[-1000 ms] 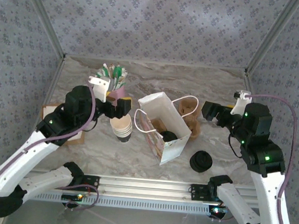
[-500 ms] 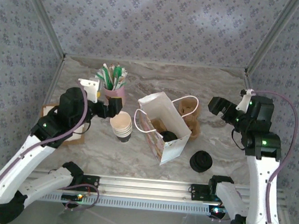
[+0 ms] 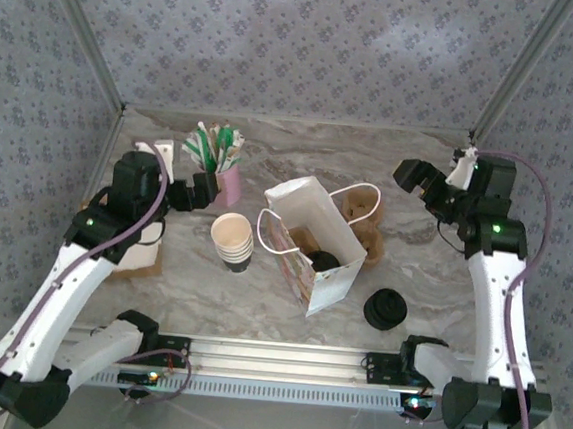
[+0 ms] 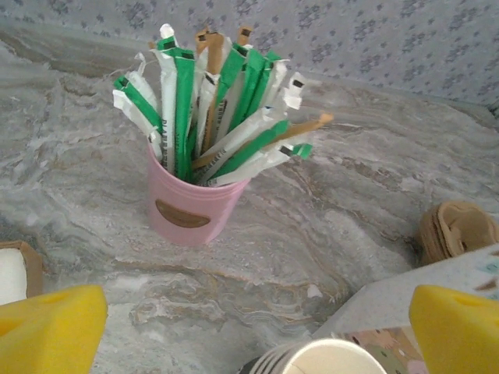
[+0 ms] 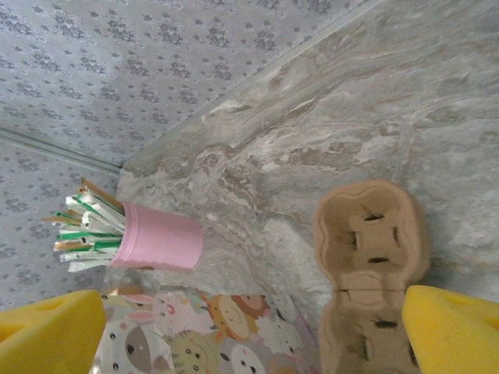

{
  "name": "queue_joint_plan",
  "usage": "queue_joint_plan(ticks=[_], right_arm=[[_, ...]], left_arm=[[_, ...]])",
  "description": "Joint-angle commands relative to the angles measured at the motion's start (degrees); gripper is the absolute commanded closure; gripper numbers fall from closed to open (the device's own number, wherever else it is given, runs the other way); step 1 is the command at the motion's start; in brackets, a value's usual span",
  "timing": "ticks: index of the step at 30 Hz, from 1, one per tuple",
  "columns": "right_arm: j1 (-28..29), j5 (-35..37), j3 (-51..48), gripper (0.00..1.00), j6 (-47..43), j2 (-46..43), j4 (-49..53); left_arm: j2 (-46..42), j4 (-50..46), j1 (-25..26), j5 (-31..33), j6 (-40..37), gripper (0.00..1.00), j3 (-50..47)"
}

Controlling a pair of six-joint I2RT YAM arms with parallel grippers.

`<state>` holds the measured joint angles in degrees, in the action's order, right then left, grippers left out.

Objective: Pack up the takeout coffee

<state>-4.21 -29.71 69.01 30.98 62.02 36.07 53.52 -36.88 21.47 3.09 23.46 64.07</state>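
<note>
Hovering both hands open and empty, coffee already in the bag.
Left hand (image 3: 200,191) and right hand (image 3: 417,178) gape wide, gripping nothing. Takeout coffee (image 3: 324,262) sits inside the white paper bag (image 3: 292,210) on the table (image 3: 303,146), between the hands and well apart from both; round black lid up, dark side barely showing. Bag print is cartoon animals. Lettering on sachets (image 4: 203,109) in pink cup (image 4: 191,210) too blurred to read.

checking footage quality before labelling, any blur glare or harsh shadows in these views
Top external: even, diffuse light on the table, slightly hazy, no hard shadows or glare. Left wrist: pink cup sharp, left fingertips close and blurred. Right wrist: frame rolled, so the pink cup looks sideways; carrier in focus, right fingertips soft.
</note>
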Motion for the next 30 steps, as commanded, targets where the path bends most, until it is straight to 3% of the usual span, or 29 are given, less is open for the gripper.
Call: queue_joint_plan(ticks=[1, 4, 10, 19, 30], right_arm=[[1.25, -5.83, 1.93, 0.0, 3.01, 3.4, -6.38], [4.36, -6.47, 3.96, 0.0, 2.91, 7.25, -7.92], [9.46, -8.35, 10.12, 0.06, 0.71, 15.53, -7.84], [14.36, -11.88, 21.97, 0.2, -0.81, 27.06, -7.08], [18.61, -16.27, 31.06, 0.27, -0.67, 36.66, -6.49]], left_arm=[[2.37, -0.64, -2.2, -3.86, -0.42, 0.01, 4.85], [6.21, -1.66, -3.3, -4.43, -1.85, 0.03, 8.4], [14.82, -5.85, -4.75, -3.41, -4.46, 0.17, 16.02], [27.53, -7.82, -5.56, -0.69, -6.54, 0.41, 26.19], [40.99, -11.51, -7.54, 0.89, -7.29, 0.59, 37.27]])
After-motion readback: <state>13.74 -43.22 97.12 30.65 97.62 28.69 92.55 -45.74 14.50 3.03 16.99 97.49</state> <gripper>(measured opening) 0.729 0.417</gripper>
